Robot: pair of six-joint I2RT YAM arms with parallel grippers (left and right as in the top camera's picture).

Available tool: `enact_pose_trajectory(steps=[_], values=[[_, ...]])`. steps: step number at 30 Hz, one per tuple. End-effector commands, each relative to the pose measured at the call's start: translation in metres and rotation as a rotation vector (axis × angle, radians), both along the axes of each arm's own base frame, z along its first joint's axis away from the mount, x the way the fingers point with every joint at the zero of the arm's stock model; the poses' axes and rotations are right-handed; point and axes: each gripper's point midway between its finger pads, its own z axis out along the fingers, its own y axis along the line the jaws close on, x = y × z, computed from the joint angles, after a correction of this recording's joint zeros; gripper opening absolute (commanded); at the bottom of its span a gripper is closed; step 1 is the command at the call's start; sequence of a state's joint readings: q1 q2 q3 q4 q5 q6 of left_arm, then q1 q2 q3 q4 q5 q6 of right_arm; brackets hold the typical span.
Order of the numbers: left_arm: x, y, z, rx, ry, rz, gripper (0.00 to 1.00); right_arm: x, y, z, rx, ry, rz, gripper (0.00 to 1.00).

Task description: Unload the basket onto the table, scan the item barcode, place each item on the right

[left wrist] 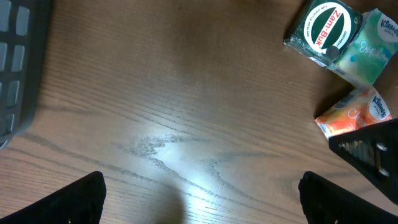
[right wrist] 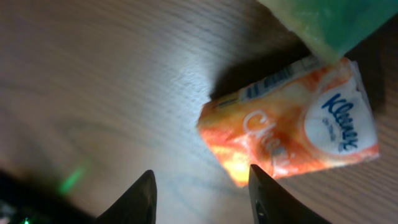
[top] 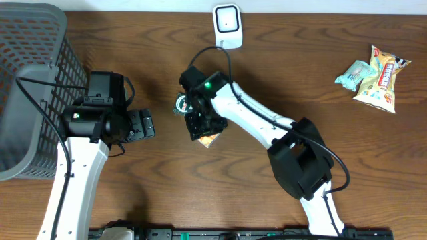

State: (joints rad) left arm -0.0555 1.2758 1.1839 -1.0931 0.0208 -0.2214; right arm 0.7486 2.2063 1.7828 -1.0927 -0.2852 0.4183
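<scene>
An orange Kleenex tissue pack (right wrist: pixel 292 121) lies on the wooden table, a barcode strip along its upper edge. My right gripper (right wrist: pixel 202 193) hovers just before the pack's near corner. Its jaws are apart with only table between them, and the right fingertip (right wrist: pixel 264 193) sits next to that corner. From overhead the right gripper (top: pixel 203 125) covers most of the orange pack (top: pixel 209 140). The white scanner (top: pixel 227 25) stands at the table's far edge. My left gripper (left wrist: pixel 202 205) is wide open over bare wood, left of the items (top: pixel 143 125).
A green Zam-Buk box (left wrist: pixel 323 28) and a green tissue pack (left wrist: pixel 367 50) lie right beside the orange pack (left wrist: pixel 354 112). A grey mesh basket (top: pixel 27 87) stands at the far left. Snack packets (top: pixel 377 77) lie at the far right.
</scene>
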Motion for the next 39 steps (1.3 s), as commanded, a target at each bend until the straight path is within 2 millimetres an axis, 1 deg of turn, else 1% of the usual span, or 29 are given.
enact_pose_trajectory(steps=[1, 4, 6, 8, 11, 15, 17, 18, 20, 22, 25, 26, 29, 32, 35, 39], values=[[-0.001, 0.000, -0.003, 0.003, 0.010, 0.007, 0.98, -0.005, -0.020, -0.024, -0.137, -0.007, -0.121, 0.38], [-0.001, 0.000, -0.003, 0.003, 0.010, 0.008, 0.98, -0.007, -0.046, -0.041, -0.243, -0.026, -0.154, 0.31], [-0.001, 0.000, -0.003, 0.003, 0.010, 0.007, 0.97, -0.005, -0.065, -0.046, -0.311, -0.040, -0.163, 0.31], [-0.001, 0.000, -0.003, 0.003, 0.010, 0.007, 0.98, 0.001, -0.086, -0.044, -0.383, -0.054, -0.178, 0.34], [-0.001, 0.000, -0.003, 0.003, 0.010, 0.007, 0.98, 0.011, -0.117, -0.035, -0.471, -0.064, -0.211, 0.36], [-0.001, 0.000, -0.003, 0.003, 0.010, 0.007, 0.98, 0.030, -0.160, -0.016, -0.570, -0.073, -0.276, 0.38], [-0.001, 0.000, -0.003, 0.003, 0.010, 0.007, 0.98, 0.038, -0.173, -0.008, -0.570, -0.054, -0.271, 0.39], [-0.001, 0.000, -0.003, 0.003, 0.010, 0.007, 0.98, 0.040, -0.176, -0.004, -0.552, -0.037, -0.265, 0.40], [-0.001, 0.000, -0.003, 0.003, 0.010, 0.007, 0.98, 0.042, -0.171, -0.001, -0.473, 0.006, -0.233, 0.42], [-0.001, 0.000, -0.003, 0.003, 0.010, 0.007, 0.98, 0.040, -0.160, 0.000, -0.374, 0.053, -0.193, 0.43], [-0.001, 0.000, -0.003, 0.003, 0.010, 0.007, 0.98, 0.033, -0.135, 0.002, -0.198, 0.119, -0.113, 0.43], [-0.001, 0.000, -0.003, 0.003, 0.010, 0.007, 0.98, 0.031, -0.124, 0.003, -0.128, 0.130, -0.067, 0.43], [-0.001, 0.000, -0.003, 0.003, 0.010, 0.007, 0.98, 0.030, -0.100, 0.009, 0.032, 0.136, 0.024, 0.41], [-0.001, 0.000, -0.003, 0.003, 0.010, 0.007, 0.98, 0.033, -0.092, 0.012, 0.100, 0.137, 0.026, 0.41], [-0.001, 0.000, -0.003, 0.003, 0.010, 0.007, 0.98, 0.034, -0.092, 0.013, 0.116, 0.143, 0.018, 0.41], [-0.001, 0.000, -0.003, 0.003, 0.010, 0.007, 0.97, 0.033, -0.090, 0.015, 0.139, 0.149, 0.022, 0.32]])
